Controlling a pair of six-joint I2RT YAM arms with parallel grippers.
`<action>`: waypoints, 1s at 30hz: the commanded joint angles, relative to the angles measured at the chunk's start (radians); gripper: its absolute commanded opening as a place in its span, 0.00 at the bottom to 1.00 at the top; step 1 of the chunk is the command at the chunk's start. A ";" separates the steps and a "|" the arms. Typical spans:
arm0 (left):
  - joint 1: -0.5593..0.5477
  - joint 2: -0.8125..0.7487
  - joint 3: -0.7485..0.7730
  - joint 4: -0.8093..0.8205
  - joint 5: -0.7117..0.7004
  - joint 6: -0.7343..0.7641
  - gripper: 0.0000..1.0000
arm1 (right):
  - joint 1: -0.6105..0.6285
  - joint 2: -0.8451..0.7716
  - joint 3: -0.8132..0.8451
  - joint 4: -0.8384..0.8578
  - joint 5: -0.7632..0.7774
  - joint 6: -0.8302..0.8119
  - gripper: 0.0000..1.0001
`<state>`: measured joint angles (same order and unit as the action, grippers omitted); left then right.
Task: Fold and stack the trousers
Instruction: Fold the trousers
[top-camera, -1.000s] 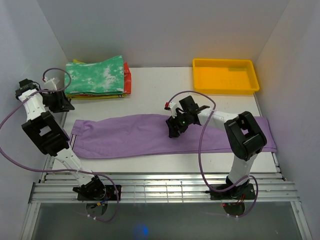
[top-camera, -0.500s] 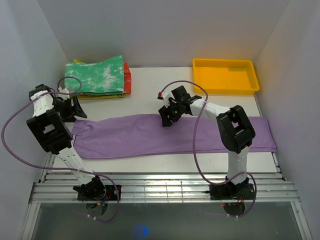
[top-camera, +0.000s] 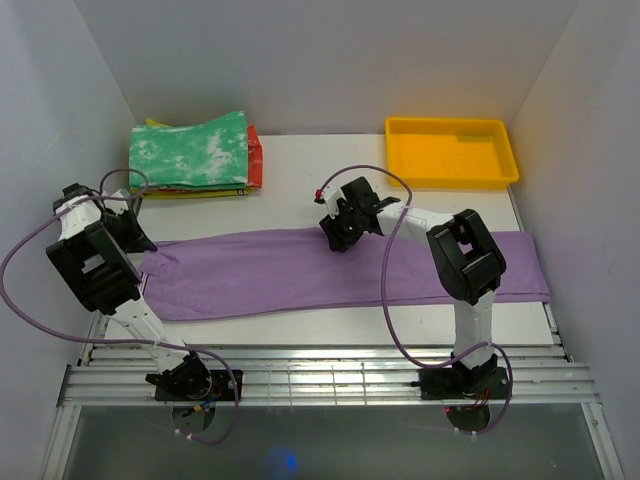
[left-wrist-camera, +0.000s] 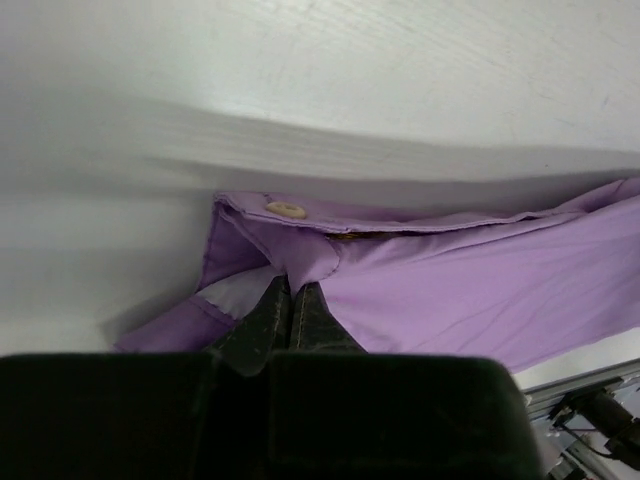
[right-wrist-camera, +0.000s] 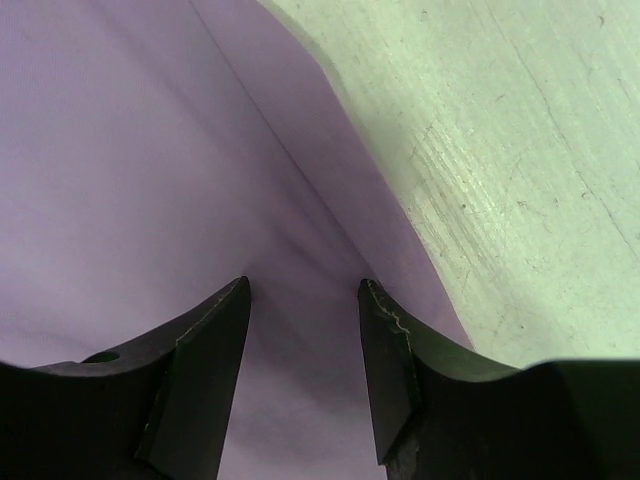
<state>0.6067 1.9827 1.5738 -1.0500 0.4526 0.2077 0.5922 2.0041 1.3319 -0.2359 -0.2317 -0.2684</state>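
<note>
- Your left gripper (left-wrist-camera: 291, 292) is pinched tight on the trousers (top-camera: 330, 270) at the waistband, by the desk's (top-camera: 300, 190) left edge.
- Your right gripper (right-wrist-camera: 303, 290) hangs half-open over their far edge, gripping nothing.
- The yellow tray (top-camera: 450, 181) sits in the far right corner.

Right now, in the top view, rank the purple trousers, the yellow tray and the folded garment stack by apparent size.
1. purple trousers, clearly largest.
2. folded garment stack and yellow tray look about alike; no ranking between them.

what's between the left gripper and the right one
The trousers, lying flat from the left gripper pinching them to the open right gripper; the top view shows it.
</note>
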 joint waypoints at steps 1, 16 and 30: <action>0.064 -0.119 -0.064 0.163 -0.135 -0.007 0.00 | -0.011 0.051 -0.069 -0.135 0.095 -0.005 0.54; 0.012 -0.242 0.138 -0.077 0.329 0.542 0.88 | -0.006 -0.031 0.044 -0.232 -0.133 -0.083 0.73; -0.237 0.105 0.244 -0.194 0.324 0.844 0.76 | -0.006 -0.136 0.056 -0.261 -0.228 -0.097 0.90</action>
<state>0.3454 2.0422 1.7462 -1.1046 0.7292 0.8986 0.5892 1.9274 1.3594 -0.4732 -0.4259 -0.3527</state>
